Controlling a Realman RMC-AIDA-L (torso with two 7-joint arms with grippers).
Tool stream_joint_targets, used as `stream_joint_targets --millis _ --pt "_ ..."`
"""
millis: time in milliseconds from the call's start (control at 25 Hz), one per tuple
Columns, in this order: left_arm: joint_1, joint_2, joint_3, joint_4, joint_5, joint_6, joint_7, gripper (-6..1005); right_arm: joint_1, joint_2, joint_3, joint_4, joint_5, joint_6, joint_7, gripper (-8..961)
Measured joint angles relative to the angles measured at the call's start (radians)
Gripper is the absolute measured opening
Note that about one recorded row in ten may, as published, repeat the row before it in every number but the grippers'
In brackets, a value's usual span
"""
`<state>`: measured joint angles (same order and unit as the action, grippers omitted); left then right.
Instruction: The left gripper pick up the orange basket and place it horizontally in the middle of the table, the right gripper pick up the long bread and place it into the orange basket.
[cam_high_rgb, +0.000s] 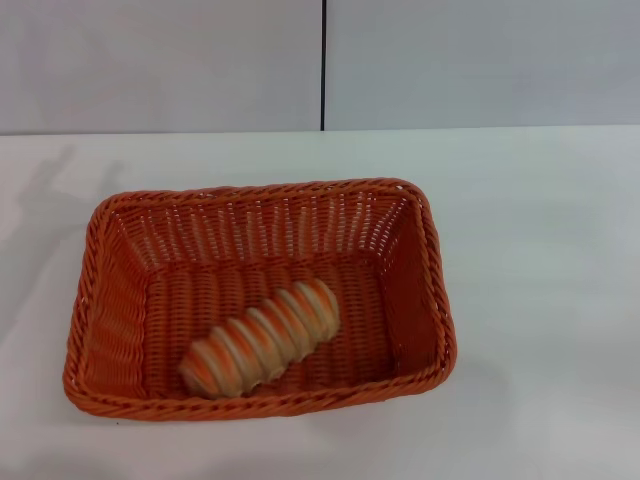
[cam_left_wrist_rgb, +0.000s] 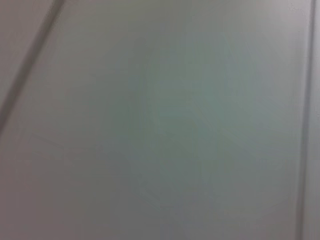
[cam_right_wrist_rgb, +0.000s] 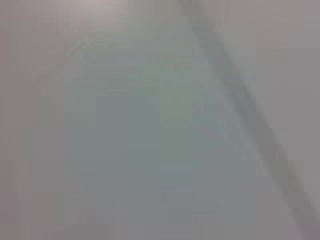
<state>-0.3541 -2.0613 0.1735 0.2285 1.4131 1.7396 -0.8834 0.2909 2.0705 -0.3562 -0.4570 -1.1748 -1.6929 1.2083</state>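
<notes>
From where I sit, both parts of the job look finished. Nearest me, the long bread (cam_high_rgb: 260, 347) lies inside the orange basket (cam_high_rgb: 105, 330), on its floor toward the near wall, slanted so one end points near-left and the other far-right. It is a tan oblong loaf with orange-brown ridges banding it crosswise, and it looks whole and settled, touching the near side of the weave at its left end as far as I can judge.

The basket itself sits flat on the table (cam_high_rgb: 540, 300), long side running left to right, roughly central and a little left of middle. Its braided rim and sloping woven sides look undamaged.

Neither the left gripper nor the right gripper shows in the head view, and both wrist views give me only a plain pale surface with a dim line across it, so I cannot tell how either hand's fingers stand. I judge both arms pulled back, with nothing left to do.

Beyond the table, a pale wall with a dark vertical seam.
</notes>
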Motion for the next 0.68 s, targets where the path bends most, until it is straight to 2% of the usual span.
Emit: stream_joint_targets --millis 40,120,240,280,680 --pt "0.0 0.0 0.0 0.0 0.0 0.0 0.0 791 -0.008 0.001 0.045 0.045 0.027 -0.005 -0.043 535" --pt "-0.002 -0.001 -0.094 -0.057 -0.001 0.0 0.07 791 -0.024 0.003 0.114 0.117 0.08 -0.013 -0.13 535" --pt "-0.003 -0.002 -0.137 -0.088 -0.001 0.0 0.111 791 -0.036 0.005 0.173 0.196 0.125 -0.019 -0.257 535" --pt "-0.004 -0.002 -0.178 -0.117 -0.001 0.0 0.15 791 -0.038 0.005 0.188 0.218 0.132 -0.02 -0.301 535" --pt "-0.012 -0.003 -0.201 -0.136 0.0 -0.005 0.174 791 -0.036 0.006 0.249 0.322 0.145 -0.026 -0.532 535"
